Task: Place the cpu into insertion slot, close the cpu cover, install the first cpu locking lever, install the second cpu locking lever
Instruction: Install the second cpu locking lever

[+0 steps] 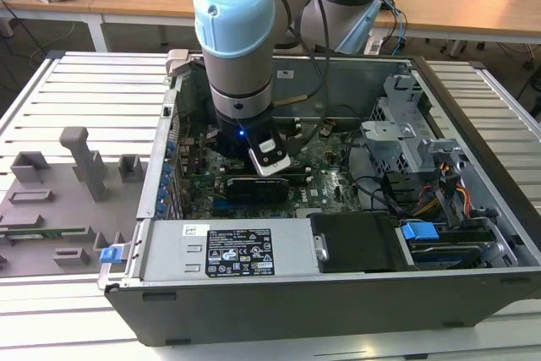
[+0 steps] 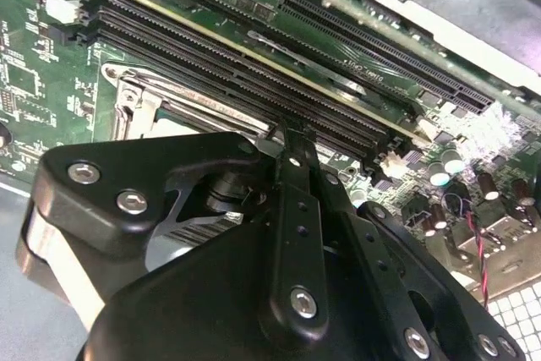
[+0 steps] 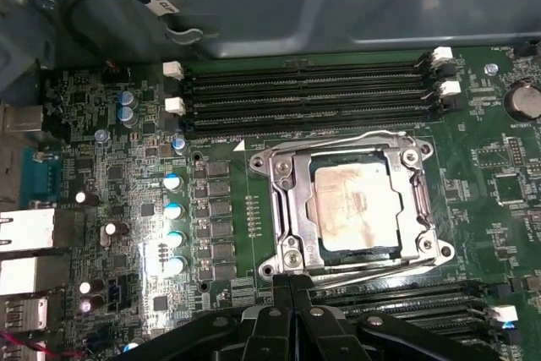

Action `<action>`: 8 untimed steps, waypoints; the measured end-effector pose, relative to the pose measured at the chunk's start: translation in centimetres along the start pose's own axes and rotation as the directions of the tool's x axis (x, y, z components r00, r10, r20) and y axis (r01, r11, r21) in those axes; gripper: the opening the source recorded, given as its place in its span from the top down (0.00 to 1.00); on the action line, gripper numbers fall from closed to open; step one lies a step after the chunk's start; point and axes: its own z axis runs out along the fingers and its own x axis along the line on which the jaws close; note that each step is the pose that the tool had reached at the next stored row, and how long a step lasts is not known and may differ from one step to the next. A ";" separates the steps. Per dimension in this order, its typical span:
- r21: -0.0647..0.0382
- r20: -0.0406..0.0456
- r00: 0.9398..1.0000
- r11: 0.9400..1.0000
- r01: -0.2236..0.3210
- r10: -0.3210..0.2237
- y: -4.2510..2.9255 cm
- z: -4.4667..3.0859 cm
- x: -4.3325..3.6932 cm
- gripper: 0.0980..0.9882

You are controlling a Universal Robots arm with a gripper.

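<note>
Down inside the opened computer case, which lay on its side on the slatted tabletop, the arm reached straight onto the green motherboard. The tool sat just at the near rim of the insertion slot, and in both wrist views its two black fingers appeared pressed together with no gap and nothing caught between them; I judged it clenched and empty, the tip used as a pushing point rather than a clamp.

The cpu lay flat in the slot, its dull metal face upward and showing through the window of the cpu cover. That cover was folded down over the chip, its grey frame resting square on the socket's rim, so placing and covering looked finished. Thin wire levers ran along the far and near edges of the frame; the far one seemed to sit low against the cover, probably latched, though I could not be sure from these views. The near one passed right by the tool's tip, which suggested why the tool was held there: to bear on that lever. Whether it actually touched the wire I could not tell.

Long black memory slots flanked the socket on both sides, leaving the tool a narrow lane to work in.
</note>
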 end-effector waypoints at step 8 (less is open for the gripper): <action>-0.007 0.000 1.000 1.000 0.000 0.000 0.08 0.26 0.21 0.99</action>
